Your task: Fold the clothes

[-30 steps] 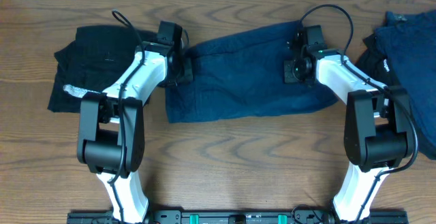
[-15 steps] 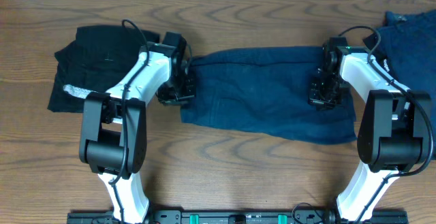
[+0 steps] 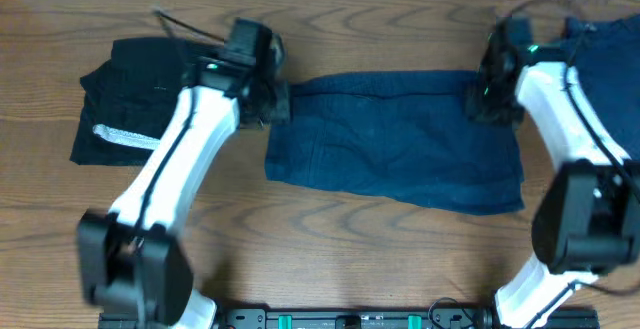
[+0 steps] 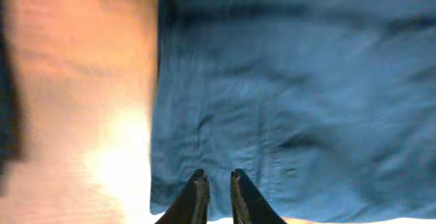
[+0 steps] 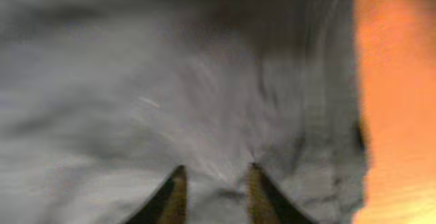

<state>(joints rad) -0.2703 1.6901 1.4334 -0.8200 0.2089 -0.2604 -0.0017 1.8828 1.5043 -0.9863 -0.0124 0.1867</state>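
Observation:
A navy blue garment [image 3: 390, 149] lies spread flat in the middle of the table. My left gripper [image 3: 277, 99] hovers at its far left corner. In the left wrist view its fingers [image 4: 216, 178] are only slightly apart, with nothing between them, above the navy cloth [image 4: 293, 94]. My right gripper [image 3: 488, 99] hovers at the garment's far right corner. Its fingers [image 5: 214, 173] are open and empty over the cloth [image 5: 170, 81], which looks grey and blurred in that view. A black garment [image 3: 140, 79] with a whitish-grey band [image 3: 122, 135] lies at the left.
A pile of navy and black clothes [image 3: 605, 59] lies at the right edge, behind my right arm. Bare wooden table [image 3: 350, 249] runs along the front. The table's far edge is close behind the garments.
Both grippers have risen above the navy garment's far corners. A second ago the garment lay further left and more bunched; it now lies flat and still.

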